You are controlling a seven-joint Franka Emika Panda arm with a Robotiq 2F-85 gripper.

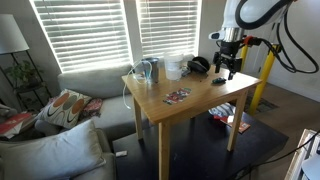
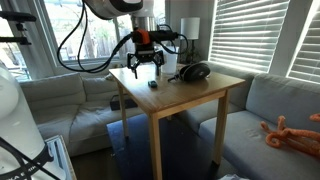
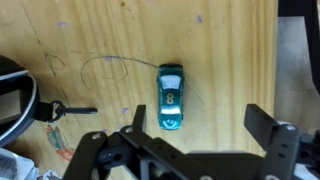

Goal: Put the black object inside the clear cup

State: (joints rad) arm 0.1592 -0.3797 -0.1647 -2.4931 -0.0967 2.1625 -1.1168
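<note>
My gripper is open and empty. It hangs above the wooden table near one edge, as both exterior views show. Just below its left finger lies a teal toy car, also visible in an exterior view. It looks dark there; it may be the black object. The clear whitish cup stands at the back of the table, far from the gripper. The cup doesn't show in the wrist view.
Black headphones lie close to the gripper, with a short black strap on the tabletop. A blue-tinted jug stands beside the cup. Grey sofas surround the table.
</note>
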